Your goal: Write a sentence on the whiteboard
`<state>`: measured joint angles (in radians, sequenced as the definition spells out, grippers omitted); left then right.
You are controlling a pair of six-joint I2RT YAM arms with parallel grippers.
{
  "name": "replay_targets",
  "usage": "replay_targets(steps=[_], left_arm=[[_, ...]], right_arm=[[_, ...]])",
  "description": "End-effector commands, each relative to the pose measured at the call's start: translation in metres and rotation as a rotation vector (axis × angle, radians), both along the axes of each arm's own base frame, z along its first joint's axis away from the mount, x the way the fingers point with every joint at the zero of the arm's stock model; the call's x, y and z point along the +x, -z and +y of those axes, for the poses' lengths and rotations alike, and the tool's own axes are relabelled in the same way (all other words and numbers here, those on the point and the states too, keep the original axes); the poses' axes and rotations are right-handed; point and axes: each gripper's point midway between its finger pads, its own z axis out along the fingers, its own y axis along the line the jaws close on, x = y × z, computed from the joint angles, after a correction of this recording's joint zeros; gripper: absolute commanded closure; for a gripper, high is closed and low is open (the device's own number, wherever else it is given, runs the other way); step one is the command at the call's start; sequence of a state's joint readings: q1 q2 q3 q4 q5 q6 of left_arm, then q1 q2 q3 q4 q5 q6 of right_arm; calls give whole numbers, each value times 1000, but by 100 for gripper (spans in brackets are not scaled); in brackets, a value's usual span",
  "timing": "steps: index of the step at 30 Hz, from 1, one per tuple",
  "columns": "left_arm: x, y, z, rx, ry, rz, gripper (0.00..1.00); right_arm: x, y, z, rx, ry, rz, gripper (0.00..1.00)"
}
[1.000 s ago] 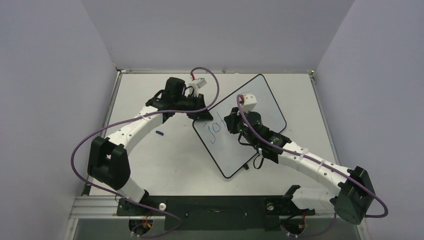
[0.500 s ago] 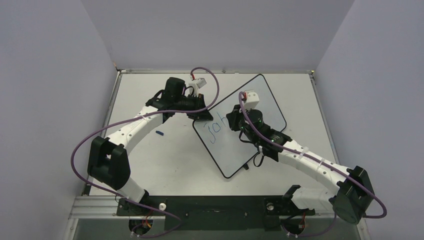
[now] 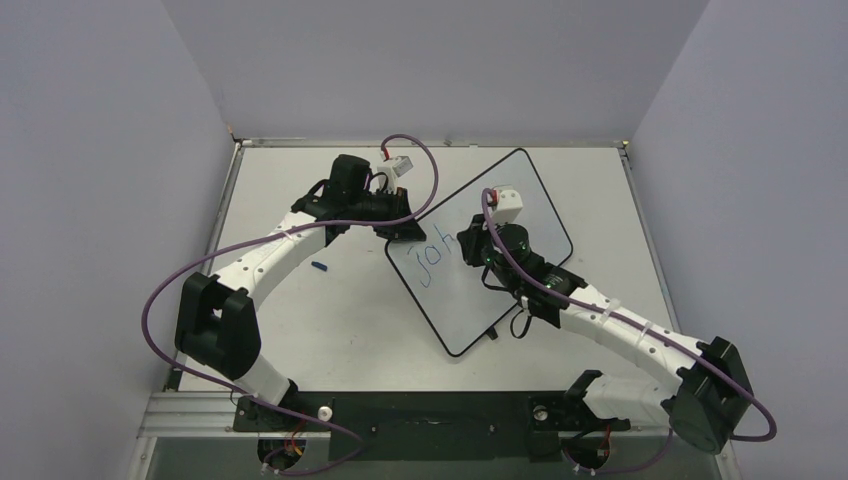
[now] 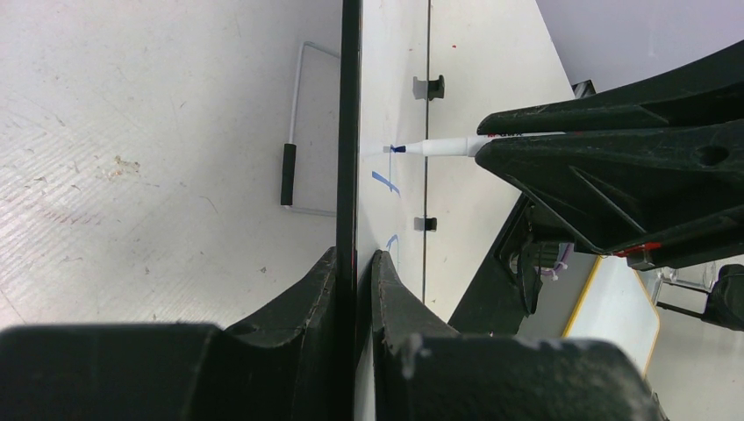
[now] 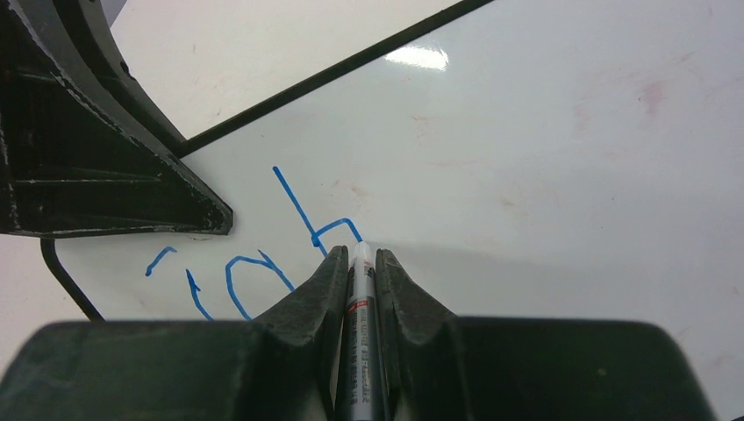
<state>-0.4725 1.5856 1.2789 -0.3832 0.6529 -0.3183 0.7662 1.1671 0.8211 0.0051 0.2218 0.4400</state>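
Note:
The whiteboard (image 3: 520, 205) is propped up at a slant over the table, turned at an angle, white with a thin black border. Blue lettering (image 3: 436, 256) on it reads roughly "Joh"; it also shows in the right wrist view (image 5: 254, 263). My left gripper (image 3: 402, 228) is shut on the whiteboard's edge (image 4: 349, 132), one finger on each side. My right gripper (image 3: 470, 245) is shut on a marker (image 5: 360, 298), whose tip touches the board at the foot of the "h". The marker also shows in the left wrist view (image 4: 443, 146).
A small blue marker cap (image 3: 320, 266) lies on the white tabletop left of the board. A wire stand (image 4: 294, 132) sticks out beside the board. Grey walls enclose the table on three sides.
My right gripper has moved right and a little farther along the board with the marker, and an "h" has appeared after "Jo". The left arm has not moved.

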Motion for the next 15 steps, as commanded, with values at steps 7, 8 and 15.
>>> replay_targets(steps=[7,8,15], left_arm=[[5,19,16,131,-23,-68,100],[5,19,16,131,-24,-69,100],[4,20,16,131,-23,-66,100]], right_arm=[[-19,22,-3,-20,-32,71,100],[-20,22,-2,-18,-34,72,100],[-31,18,2,1,-57,78,100]])
